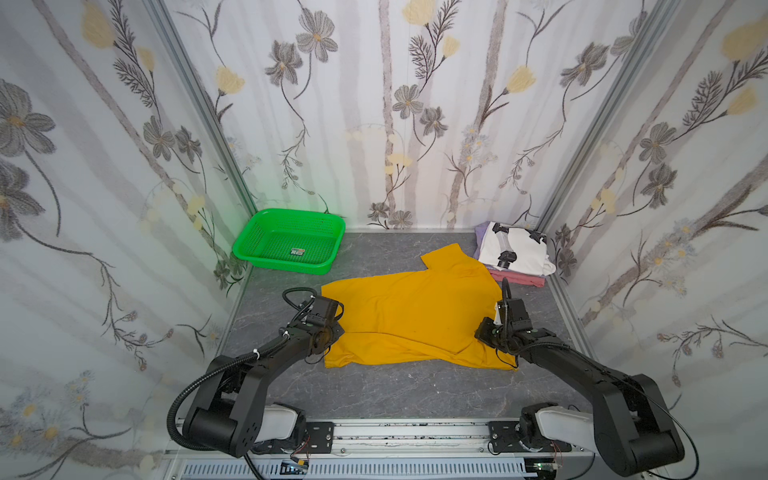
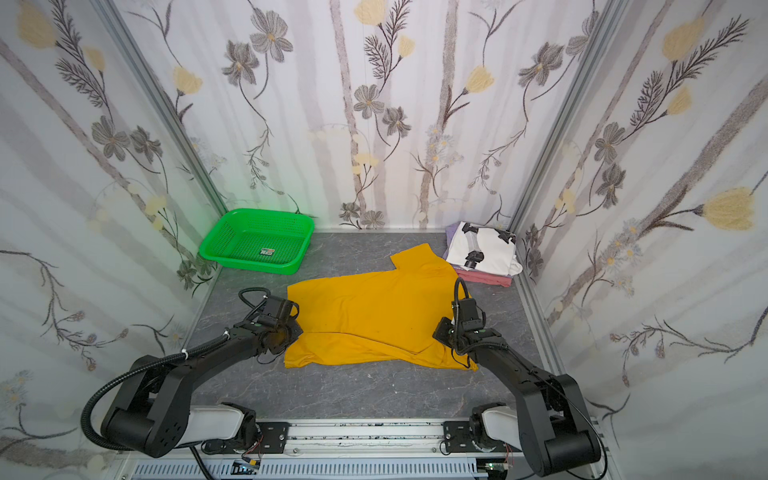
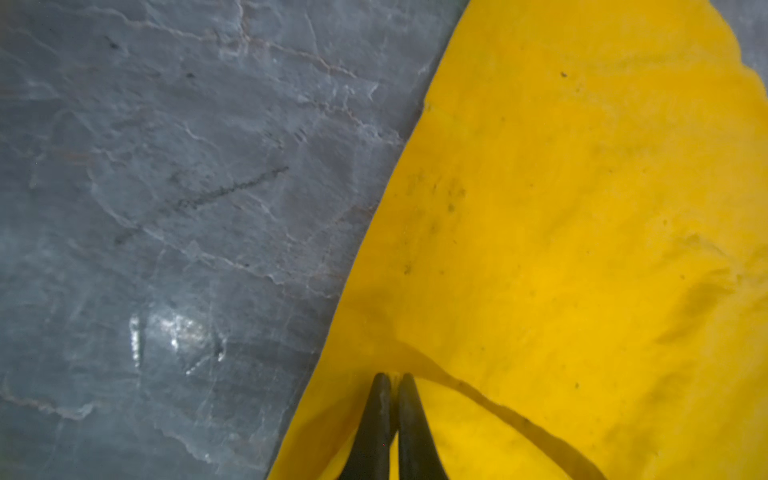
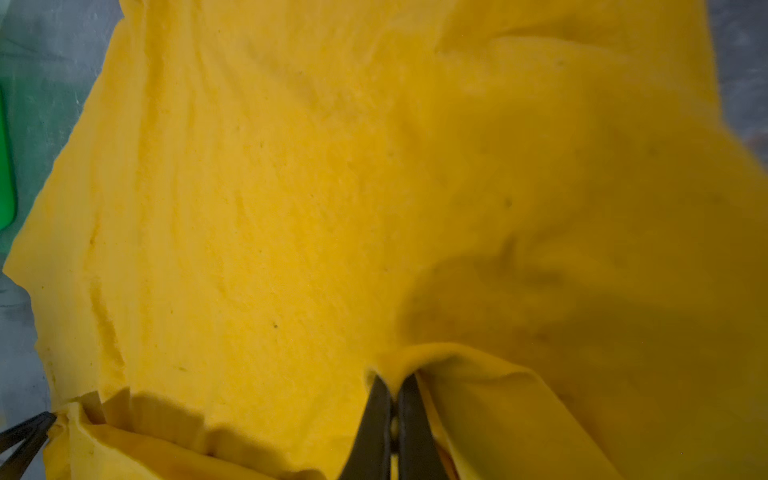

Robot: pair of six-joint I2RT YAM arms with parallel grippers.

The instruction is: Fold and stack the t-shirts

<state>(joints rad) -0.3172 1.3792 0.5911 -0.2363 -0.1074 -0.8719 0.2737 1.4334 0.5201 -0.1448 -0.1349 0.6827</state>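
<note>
Left pincer (image 3: 392, 379) and right pincer (image 4: 393, 380) each pinch the mustard t-shirt (image 1: 415, 316) at opposite sides

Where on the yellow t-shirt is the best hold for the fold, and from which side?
Pinch the yellow t-shirt at its two side edges, where the cloth lies doubled along the crease. It lies flat and wide, so each hand comes low from its own side: the left hand and the right hand are shut on it there.
</note>
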